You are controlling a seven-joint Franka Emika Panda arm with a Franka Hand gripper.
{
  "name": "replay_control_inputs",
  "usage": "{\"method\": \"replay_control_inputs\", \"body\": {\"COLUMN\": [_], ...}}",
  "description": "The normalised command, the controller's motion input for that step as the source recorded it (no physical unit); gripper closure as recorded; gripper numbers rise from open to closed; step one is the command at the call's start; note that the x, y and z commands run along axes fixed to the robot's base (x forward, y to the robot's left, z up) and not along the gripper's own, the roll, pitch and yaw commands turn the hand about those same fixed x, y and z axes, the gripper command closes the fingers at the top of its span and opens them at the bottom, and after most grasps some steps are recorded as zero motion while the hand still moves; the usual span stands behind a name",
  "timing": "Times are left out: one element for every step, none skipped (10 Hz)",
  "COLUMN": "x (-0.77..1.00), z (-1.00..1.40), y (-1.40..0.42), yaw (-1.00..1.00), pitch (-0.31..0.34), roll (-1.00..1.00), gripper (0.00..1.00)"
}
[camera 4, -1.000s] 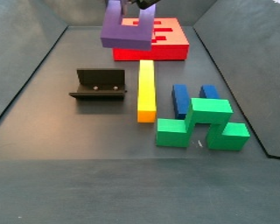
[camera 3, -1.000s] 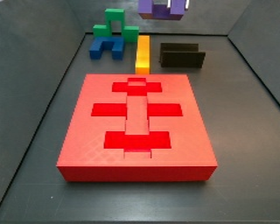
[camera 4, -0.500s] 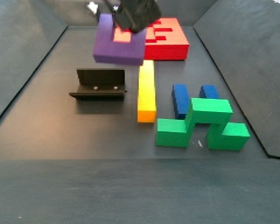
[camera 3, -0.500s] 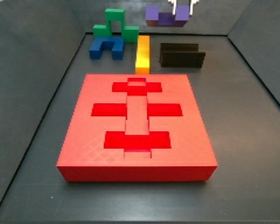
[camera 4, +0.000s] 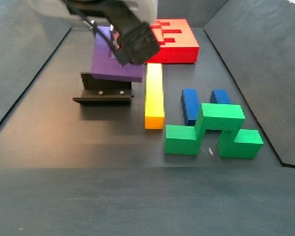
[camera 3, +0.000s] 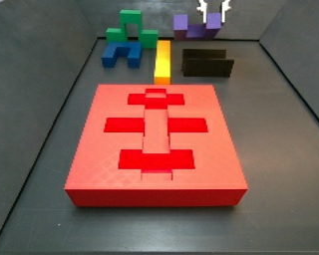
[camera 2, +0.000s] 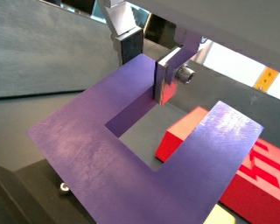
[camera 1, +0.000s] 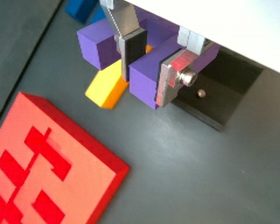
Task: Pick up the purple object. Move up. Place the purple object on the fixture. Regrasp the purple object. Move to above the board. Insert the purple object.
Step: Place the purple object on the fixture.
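Gripper (camera 1: pixel 150 54): you had it clamped on one arm of the purple object (camera 1: pixel 113 48), above the fixture (camera 4: pixel 107 92).
Purple object: you held it off the floor, just above the fixture.
Board (camera 3: pixel 156 141): it lay well apart from your gripper.

- In a side view the gripper (camera 4: pixel 128 35) has moved from the top centre of the frame down and left, now just above the fixture (camera 4: pixel 107 92).
- The purple object (camera 4: pixel 112 57), carried with it, has dropped toward the fixture's back wall.
- In a side view the purple object (camera 3: pixel 198 23) looks smaller, farther back, above the fixture (camera 3: pixel 207 63).
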Motion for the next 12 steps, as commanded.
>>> {"method": "replay_control_inputs", "body": {"x": [0.92,0.81,0.87,0.94,0.96,0.94,0.9,0.87,0.83,0.84,0.78,0.71], "z": [-0.2,-0.21,-0.21,-0.2,-0.18,-0.15,-0.14,-0.17,-0.22,-0.18,-0.14,-0.15], "y": [0.0,0.04,0.01,0.0,0.0,0.0,0.0,0.0,0.04,0.04,0.05,0.07], "yaw": [-0.01,-0.04,-0.05,-0.12,-0.15,-0.16,-0.17,-0.15,-0.1,-0.07,-0.05,-0.04], "pitch": [0.069,0.074,0.151,0.177,0.163,0.126,0.103,0.103,0.091,0.1,0.083,0.057], "roll": [-0.36,-0.23,-0.15,-0.19,-0.24,-0.34,-0.35,-0.34,-0.27,-0.15,-0.09,-0.05], "gripper": [1.0,1.0,1.0,1.0,1.0,1.0,1.0,1.0,1.0,1.0,1.0,1.0]}}
